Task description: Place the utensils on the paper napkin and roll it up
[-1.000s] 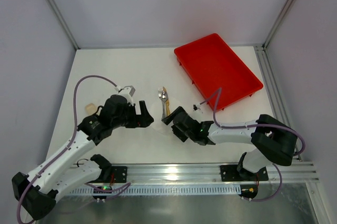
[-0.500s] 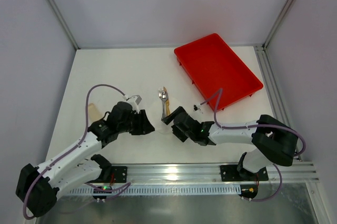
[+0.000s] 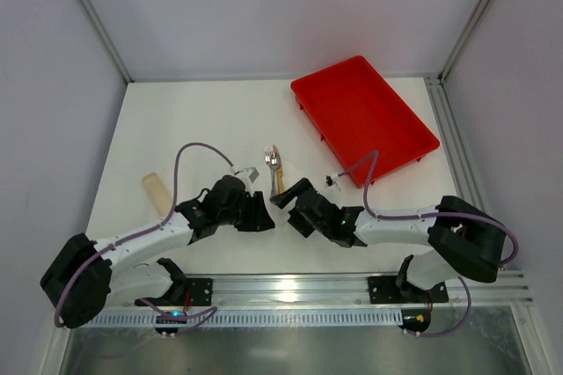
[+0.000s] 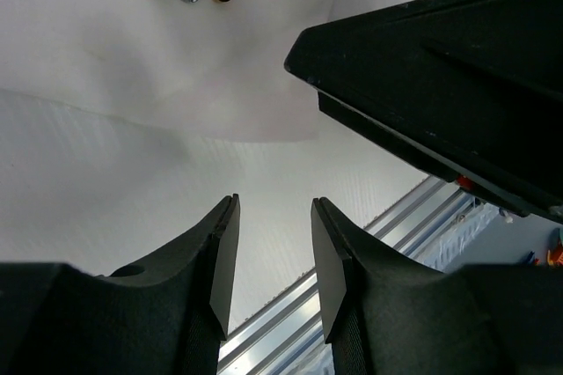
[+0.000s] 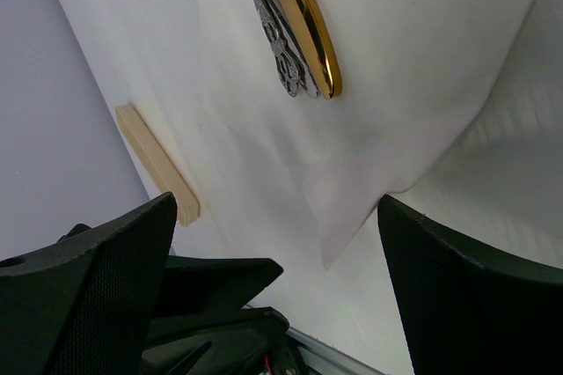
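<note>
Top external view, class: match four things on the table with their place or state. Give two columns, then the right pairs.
1 red tray
2 utensils
3 tan block
4 right pincer

a lying on the paper napkin
b jaws wide apart
c far right part of the table
d left part of the table

Pairs: 1-c, 2-a, 3-d, 4-b

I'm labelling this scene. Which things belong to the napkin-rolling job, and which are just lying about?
For the job:
- utensils, lying together on the napkin
- paper napkin, spread flat

Lying about:
- red tray, far right
- tan block, on the left of the table
</note>
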